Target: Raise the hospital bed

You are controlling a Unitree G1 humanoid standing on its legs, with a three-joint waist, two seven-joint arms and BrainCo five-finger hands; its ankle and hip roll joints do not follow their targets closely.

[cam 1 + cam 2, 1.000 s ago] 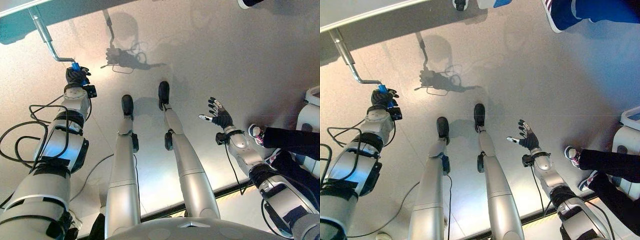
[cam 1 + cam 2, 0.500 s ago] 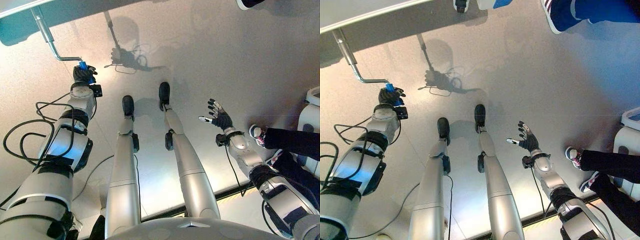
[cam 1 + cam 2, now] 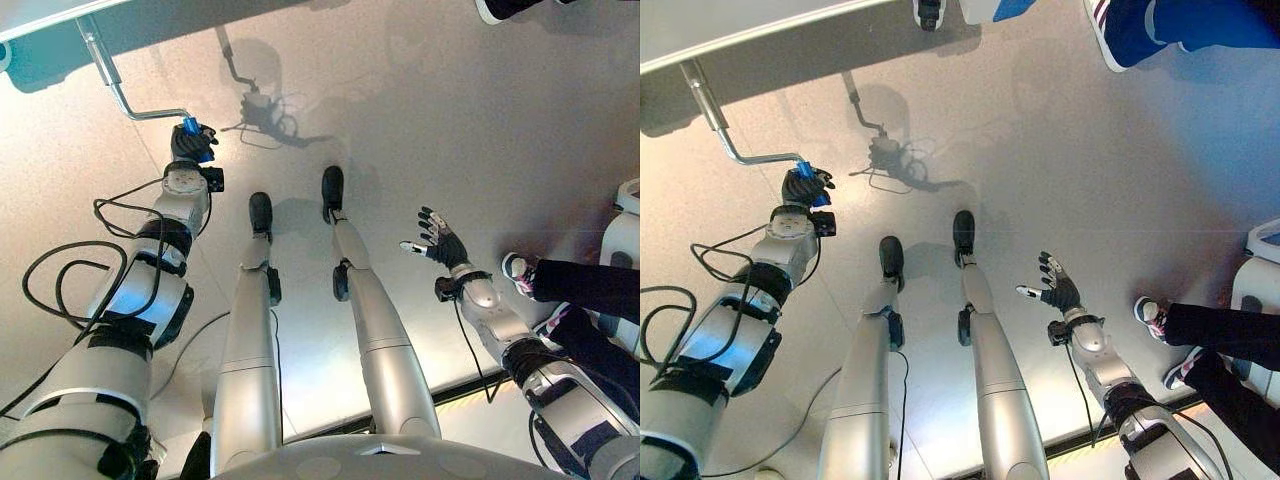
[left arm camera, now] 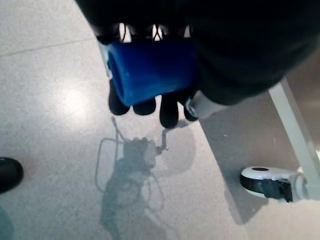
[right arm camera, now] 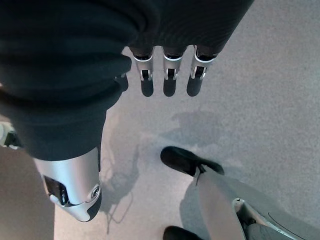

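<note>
I see bright overhead light glaring off the glossy floor [image 3: 430,120] toward ten o'clock, with soft shadows pooling near twelve.

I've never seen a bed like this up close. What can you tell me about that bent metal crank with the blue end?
The crank is a thin silvery metal rod, bent in a Z shape. It slants down from under the bed frame, then turns sideways, ending in a blue, plastic-looking cylindrical grip. The left hand has its fingers curled round that grip, above the pale floor.

The blue plastic crank grip [image 4: 150,70] lies half hidden inside the left hand [image 3: 193,144]. At eleven o'clock the bent silver metal crank rod [image 3: 725,135] vanishes under the grey bed frame [image 3: 750,30], itself cut off.
</note>
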